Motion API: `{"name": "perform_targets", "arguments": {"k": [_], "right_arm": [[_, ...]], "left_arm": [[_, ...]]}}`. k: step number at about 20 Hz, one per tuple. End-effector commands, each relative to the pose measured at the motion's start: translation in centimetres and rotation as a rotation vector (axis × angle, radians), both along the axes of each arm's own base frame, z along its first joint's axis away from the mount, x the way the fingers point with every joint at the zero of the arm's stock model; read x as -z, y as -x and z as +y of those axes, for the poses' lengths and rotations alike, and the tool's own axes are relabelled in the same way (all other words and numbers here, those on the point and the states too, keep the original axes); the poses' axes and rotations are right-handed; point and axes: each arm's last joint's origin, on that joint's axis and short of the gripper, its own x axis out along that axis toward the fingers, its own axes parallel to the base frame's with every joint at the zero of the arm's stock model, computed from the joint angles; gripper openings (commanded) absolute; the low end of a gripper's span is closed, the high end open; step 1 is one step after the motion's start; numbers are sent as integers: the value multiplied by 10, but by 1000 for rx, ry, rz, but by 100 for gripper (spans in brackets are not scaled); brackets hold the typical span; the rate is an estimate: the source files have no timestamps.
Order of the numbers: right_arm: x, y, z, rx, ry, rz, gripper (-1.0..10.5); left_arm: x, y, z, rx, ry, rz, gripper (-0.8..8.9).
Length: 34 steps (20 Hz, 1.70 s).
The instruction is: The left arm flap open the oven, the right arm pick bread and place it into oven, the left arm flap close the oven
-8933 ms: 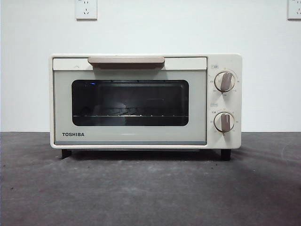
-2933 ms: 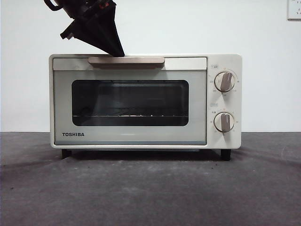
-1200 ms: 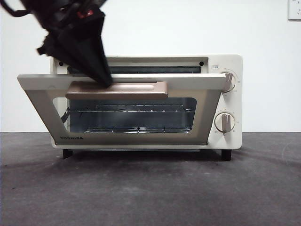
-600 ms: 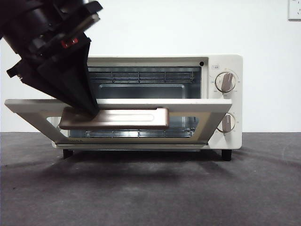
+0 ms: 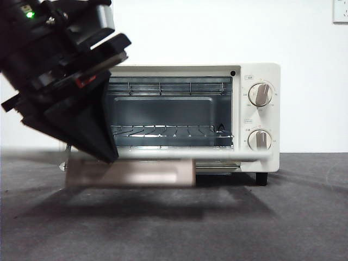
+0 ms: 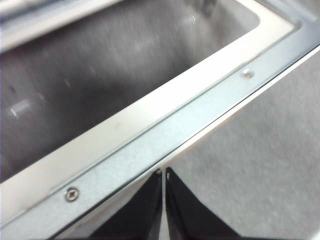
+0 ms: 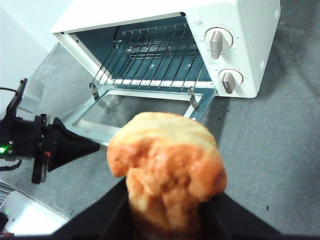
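The TOSHIBA toaster oven [image 5: 250, 117] stands toward the back of the dark grey table [image 5: 283, 217], against a white wall [image 5: 217, 32], with its door [image 5: 163, 155] dropped almost level so that the front view sees it nearly edge-on. The beige bar handle [image 5: 130, 173], blurred, hangs at the door's front edge, low over the table. Inside the open cavity the wire rack [image 5: 171, 133] spans the full width, and nothing lies on it. The two beige knobs [image 5: 260, 94] sit one above the other on the panel at the oven's right end.

The left gripper [image 5: 106, 155] comes in big and dark from the upper left of the front view, a green light on its arm, and covers the left end of the oven. Its jaws are pressed together into a single point, and that point rests at the door's outer edge, by the left end of the handle. The left wrist view shows the same closed tips [image 6: 164, 175] meeting the metal frame of the door [image 6: 165, 135], with the glass pane beyond.

The right gripper [image 7: 167, 220] is out over the table in front of the oven, well apart from it, and pinches the golden-orange bread [image 7: 167, 167] between its jaws. From there the right wrist view looks onto the open oven [image 7: 250, 45], with the lowered door [image 7: 120, 112] and the left gripper [image 7: 97, 146] lying between the bread and the cavity.
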Motion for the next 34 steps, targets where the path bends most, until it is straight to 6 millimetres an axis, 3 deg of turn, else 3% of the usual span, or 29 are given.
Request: {"name": "perform_targets", "arguments": {"k": [1,5,9,13,18,21,24,28,34], "right_arm": [[-3,0,0,0,-10,-13,132],[-3,0,0,-1,-10,-13,132],[-3,0,1,-41,-29,-5,132],[-1,-12,8,-115,-55,61,132],[-4,-44,22,-192,-85,67,131],[-3,-65,39,-243,-99,68,131],[-2,-86,65,-276,-112,53,130],[9,-110,110,-248,-108,23,111],[29,-134,148,-179,-131,16,95]], "left_arm": [[4,2,-5,-27,24,-10,16],[10,9,-7,-5,14,4,16],[-6,19,-2,-5,83,-6,16],[-45,36,20,-11,152,-50,17],[-100,61,57,-57,211,-148,17],[-127,75,78,-95,231,-209,17],[-143,87,96,-145,214,-248,17],[-148,100,114,-148,245,-269,17],[-146,110,125,-117,244,-259,17]]}}
